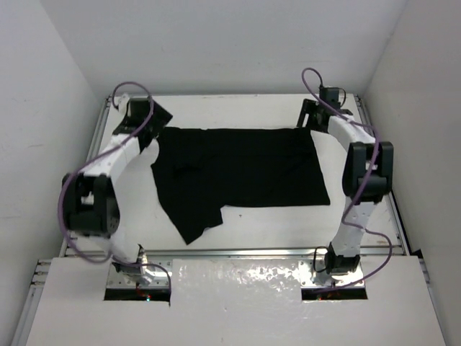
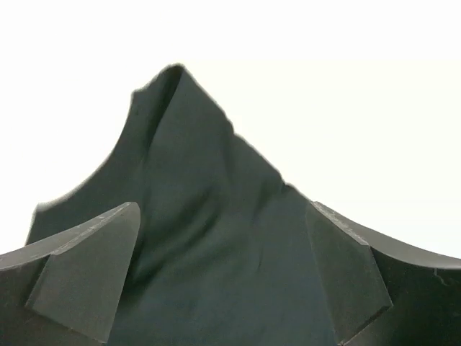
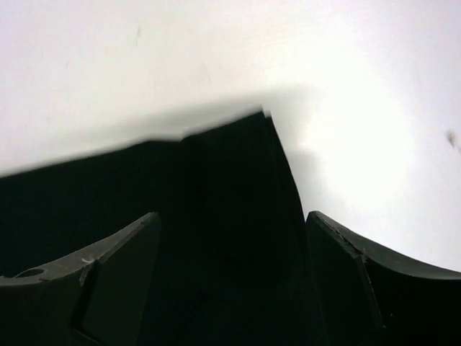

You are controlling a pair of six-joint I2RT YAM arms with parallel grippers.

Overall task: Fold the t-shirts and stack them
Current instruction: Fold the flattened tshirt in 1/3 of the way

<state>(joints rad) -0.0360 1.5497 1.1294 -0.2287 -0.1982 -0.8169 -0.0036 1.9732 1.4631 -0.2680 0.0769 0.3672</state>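
Black t-shirt [image 1: 238, 173] lies spread on the white surface [image 1: 238, 231], with one flap trailing toward the near left. Top view: left gripper [image 1: 148, 119] at the shirt's far-left corner, right gripper [image 1: 315, 115] at the far-right corner; jaws unreadable there. Wrist views only: both jaws spread wide, clamping nothing, cloth between them. Left shows a rumpled peak, right a flat corner.

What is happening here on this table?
Two robot arms are working on a black t-shirt, which lies spread on the table. The left gripper and the right gripper each sit at a far corner of the t-shirt, open, with the cloth under the fingers but not gripped.
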